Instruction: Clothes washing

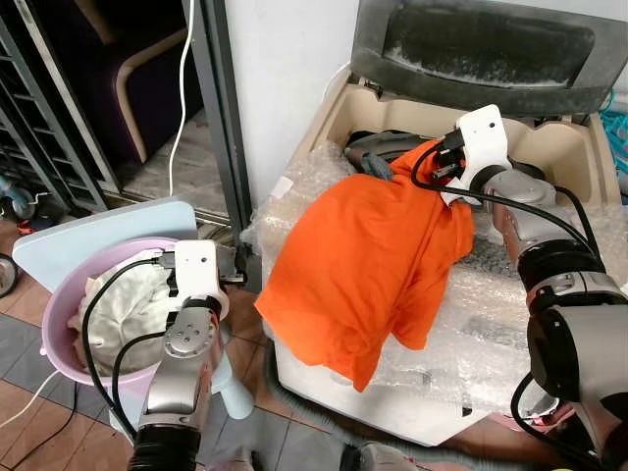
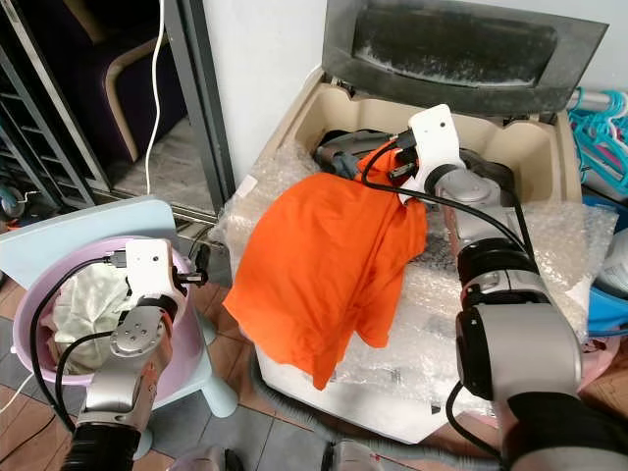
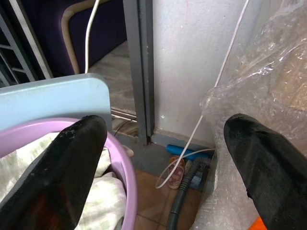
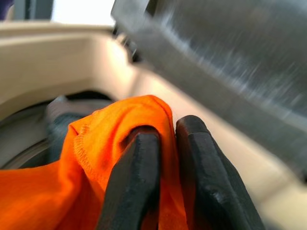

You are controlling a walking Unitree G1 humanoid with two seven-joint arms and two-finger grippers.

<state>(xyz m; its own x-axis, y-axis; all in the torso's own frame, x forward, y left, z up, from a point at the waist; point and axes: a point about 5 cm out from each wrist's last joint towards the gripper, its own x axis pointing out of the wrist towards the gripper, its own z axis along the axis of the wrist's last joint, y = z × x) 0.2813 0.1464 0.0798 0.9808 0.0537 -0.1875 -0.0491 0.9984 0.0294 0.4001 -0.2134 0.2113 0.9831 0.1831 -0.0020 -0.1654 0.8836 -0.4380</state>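
A round pink plastic basin (image 1: pixel 59 339) of pale laundry (image 1: pixel 128 304) is shown nearest, on a light blue stool (image 1: pixel 88 235); above its rim the left claw (image 3: pixel 163 158) is held with fingers apart. The crumpled orange cotton shirt (image 1: pixel 363 265) is draped lengthwise from the bubble-wrapped beige top-loading washing machine (image 1: pixel 549 147) down its front, its upper end pinched in the closed right claw (image 4: pixel 165 158) at the drum opening. Behind, a white wall (image 1: pixel 285 59) is seen.
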